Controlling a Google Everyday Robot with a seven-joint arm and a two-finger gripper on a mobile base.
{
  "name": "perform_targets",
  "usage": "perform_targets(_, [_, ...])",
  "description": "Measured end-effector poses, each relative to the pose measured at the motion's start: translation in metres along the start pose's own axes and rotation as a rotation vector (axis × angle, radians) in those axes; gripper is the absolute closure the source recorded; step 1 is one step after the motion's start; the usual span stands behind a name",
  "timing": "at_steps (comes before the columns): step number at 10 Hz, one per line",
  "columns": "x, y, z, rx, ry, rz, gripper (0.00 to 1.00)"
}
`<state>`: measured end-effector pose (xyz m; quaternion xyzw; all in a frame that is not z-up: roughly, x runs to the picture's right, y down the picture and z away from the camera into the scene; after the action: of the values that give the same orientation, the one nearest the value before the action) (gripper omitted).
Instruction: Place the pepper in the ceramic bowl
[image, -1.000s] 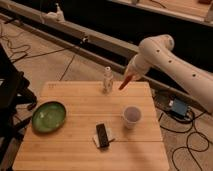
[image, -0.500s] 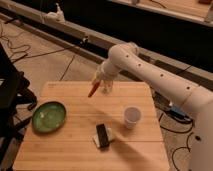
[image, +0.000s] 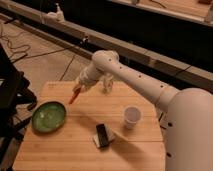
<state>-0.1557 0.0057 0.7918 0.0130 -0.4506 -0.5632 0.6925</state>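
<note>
Btwn bowl (image: 49, 118), bottle (image: 106, 85): fingers (image: 80, 90) w/ pepper (image: 74, 97)

On the table (image: 60, 150), the bowl (image: 49, 116) sits at the left, the cup (image: 131, 116) toward the right, and a flat block (image: 102, 135) lies nearer the front between them. The gripper (image: 78, 90), closed on the pepper (image: 74, 96), hangs above the table just behind and right of the bowl. A small upright object (image: 106, 86) stands at the back, partly behind the arm (image: 135, 82).
</note>
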Motion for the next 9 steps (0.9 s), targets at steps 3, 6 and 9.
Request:
perform_targets(3, [-0.018, -0.047, 0.047, 0.073, -0.122, -0.05, 1.0])
perform_targets(6, [-0.025, -0.057, 0.055, 0.09, -0.162, -0.071, 1.0])
perform_targets(9, [-0.026, -0.059, 0.057, 0.091, -0.164, -0.074, 1.0])
